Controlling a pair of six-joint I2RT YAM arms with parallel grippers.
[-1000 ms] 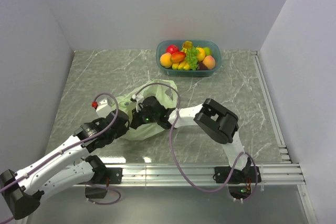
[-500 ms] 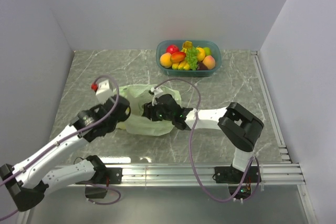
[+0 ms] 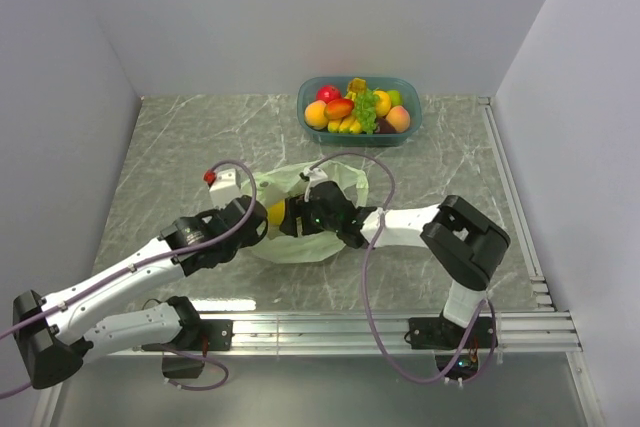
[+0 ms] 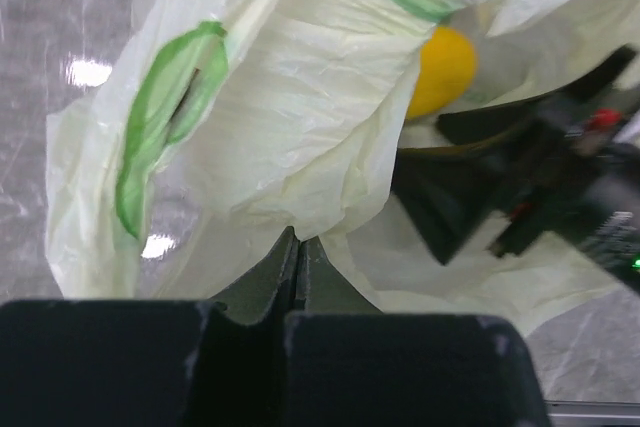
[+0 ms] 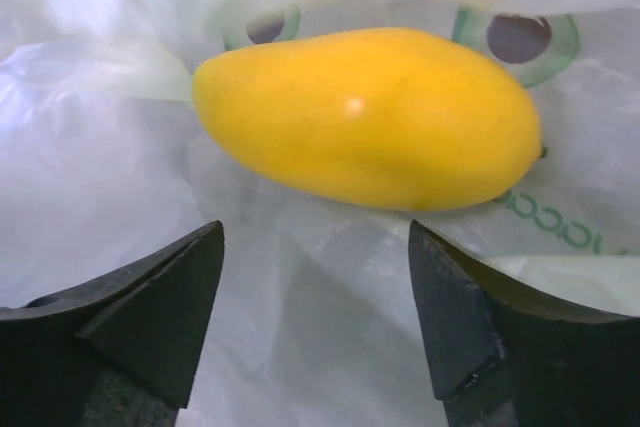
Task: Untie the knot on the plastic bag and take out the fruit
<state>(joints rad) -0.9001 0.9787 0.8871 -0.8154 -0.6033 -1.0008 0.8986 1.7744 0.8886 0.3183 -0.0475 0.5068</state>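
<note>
- At mid-table, near the arm bases, the plastic bag [image 3: 296,250] lies slumped on the marble table [image 3: 450,177], well apart from the teal bowl [image 3: 360,140] of fruit at the back.
- You have the left gripper [image 4: 297,242] at the bag's near-left edge. Its jaws are pressed together with a fold of film caught at the tips, so it reads as a pinch on the bag itself.
- The right gripper [image 5: 315,239] is pushed into the bag from the right, jaws spread wide. The yellow fruit [image 5: 368,119] lies crosswise just beyond the fingertips, resting on the film and not yet touched.
- No knot can be made out in any view. With the fruit exposed to both wrist cameras, judge the mouth to be open already.
- Handling, fruit: smooth, glossy, rounded and tapered at one end. It is likely light and rigid, and likely to squirt out of a tip pinch. Take it across the thick middle, with the fingers closing on its long flanks.
- Handling, bag: thin, limp and crinkly, with no stiffness of its own. Loose film lies under and around the fruit, so you risk closing on plastic along with it.
- Keep the left pinch holding the bag down when you lift, or the bag is likely to come up with the fruit.
</note>
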